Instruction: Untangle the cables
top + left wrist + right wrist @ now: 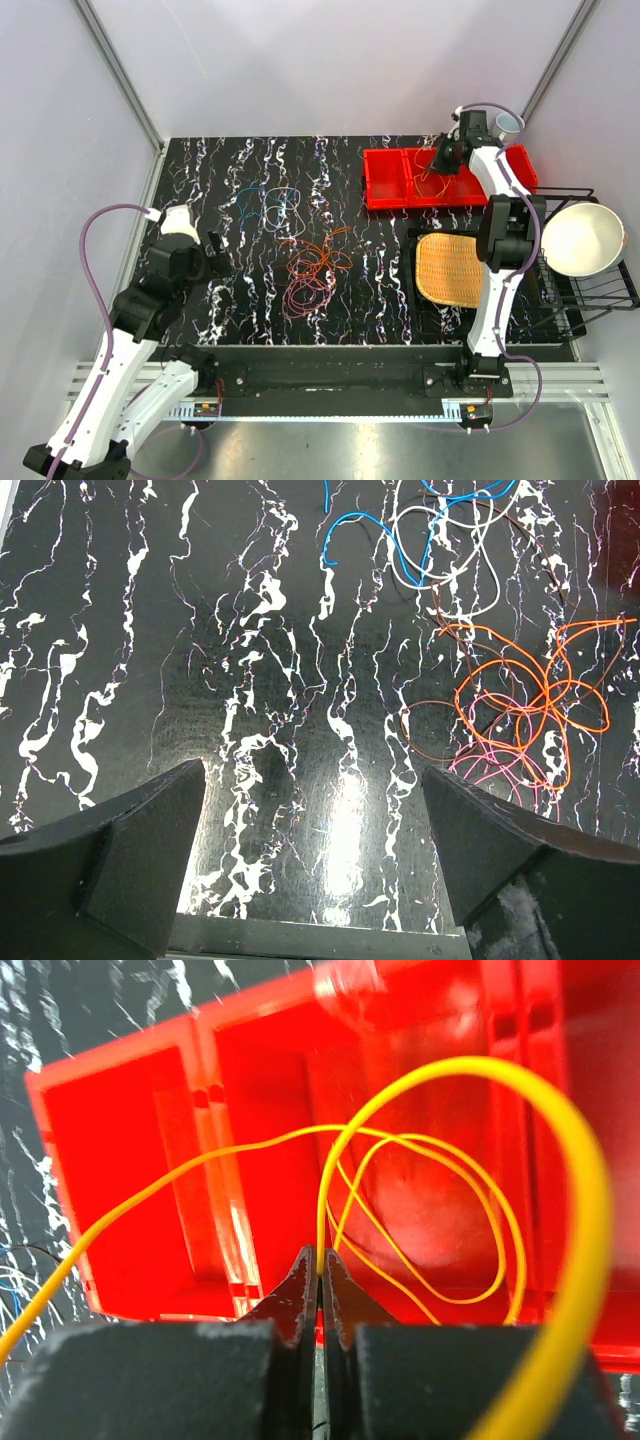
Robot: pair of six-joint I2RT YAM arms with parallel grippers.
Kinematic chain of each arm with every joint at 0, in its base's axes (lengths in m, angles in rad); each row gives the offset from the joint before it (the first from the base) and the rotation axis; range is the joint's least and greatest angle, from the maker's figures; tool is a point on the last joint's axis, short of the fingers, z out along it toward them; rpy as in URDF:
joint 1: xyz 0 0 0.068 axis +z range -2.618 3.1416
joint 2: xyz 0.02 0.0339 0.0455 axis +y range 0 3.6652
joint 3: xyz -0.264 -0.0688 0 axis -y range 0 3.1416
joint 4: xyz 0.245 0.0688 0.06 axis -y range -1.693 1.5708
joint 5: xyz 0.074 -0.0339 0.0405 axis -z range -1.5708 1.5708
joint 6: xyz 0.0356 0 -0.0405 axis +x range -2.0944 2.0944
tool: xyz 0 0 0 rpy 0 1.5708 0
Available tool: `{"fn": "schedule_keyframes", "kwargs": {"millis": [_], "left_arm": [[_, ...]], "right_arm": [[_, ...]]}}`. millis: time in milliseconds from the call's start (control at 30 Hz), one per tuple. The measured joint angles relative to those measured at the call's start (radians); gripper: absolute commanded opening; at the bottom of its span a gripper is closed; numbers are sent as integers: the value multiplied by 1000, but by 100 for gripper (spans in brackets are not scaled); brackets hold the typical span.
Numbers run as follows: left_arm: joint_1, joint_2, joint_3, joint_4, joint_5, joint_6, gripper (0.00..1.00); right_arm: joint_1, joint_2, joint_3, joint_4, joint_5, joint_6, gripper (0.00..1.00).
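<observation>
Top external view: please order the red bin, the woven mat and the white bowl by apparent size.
1. red bin, clearly the largest.
2. woven mat and white bowl: they look about alike, so I do not rank them.

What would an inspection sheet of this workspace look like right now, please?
Surface: black marbled table, no spills seen.
Job's things: blue cable, white cable, orange-red cable and pink cable lie looped on the table; yellow cable hangs over the red bin.
Clutter: woven tray, white bowl on wire rack.
End effectors: left end effector open, empty; right end effector shut on the yellow cable.
Cables: purple arm hoses, clear of the wires.
Surroundings: grey walls; white cup by the red bin.
</observation>
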Motion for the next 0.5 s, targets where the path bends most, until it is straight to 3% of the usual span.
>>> {"fn": "schedule_keyframes", "kwargs": {"millis": [100, 133, 233, 500], "left_arm": [[2, 0, 0, 0, 0, 0, 93], [2, 0, 0, 0, 0, 0, 93], [3, 0, -1, 0, 0, 0, 93], [8, -5, -11, 7, 0, 0, 93]], "right_arm": [[7, 36, 15, -33, 4, 7, 35], [10, 48, 19, -43, 10, 10, 49], [18, 72, 23, -95, 29, 6, 64], [22, 72, 200, -290, 46, -5, 70]]}}
